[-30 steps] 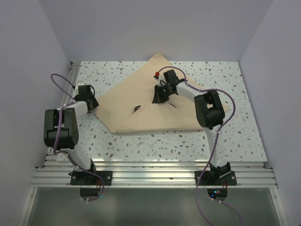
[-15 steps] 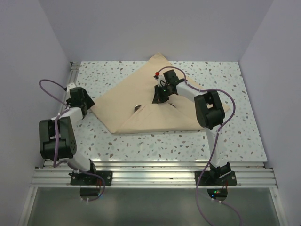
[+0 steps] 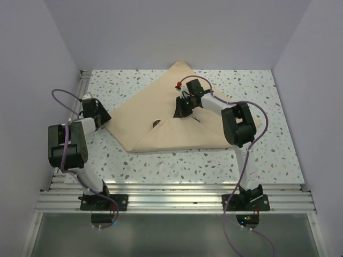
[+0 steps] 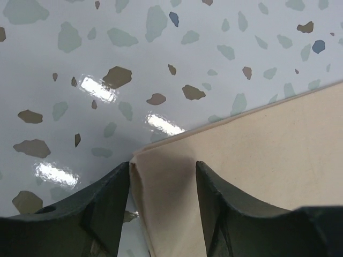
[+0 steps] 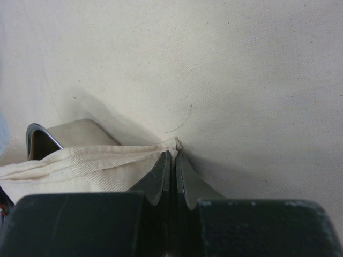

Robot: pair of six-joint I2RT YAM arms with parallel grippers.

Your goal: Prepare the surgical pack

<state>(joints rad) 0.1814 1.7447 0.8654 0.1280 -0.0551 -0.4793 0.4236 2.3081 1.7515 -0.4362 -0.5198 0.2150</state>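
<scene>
The surgical pack (image 3: pixel 155 104) is a tan cloth spread as a diamond on the speckled table, its near corner folded up to the middle. My right gripper (image 3: pixel 181 111) is shut on that folded corner (image 5: pixel 170 143) at the centre. A steel tray edge (image 5: pixel 36 140) peeks from under the fold on the left of the right wrist view. My left gripper (image 3: pixel 105 120) sits at the cloth's left corner. In the left wrist view its fingers (image 4: pixel 162 172) stand apart with the corner (image 4: pixel 161 160) lying flat between them.
Aluminium rails (image 3: pixel 171 195) run along the near edge, and another rail (image 3: pixel 82 85) runs along the left side. Walls close the table in at the back and both sides. Purple cables loop off both arms.
The left arm moved only slightly, staying at the cloth's left corner. The right arm and the cloth have not moved.
</scene>
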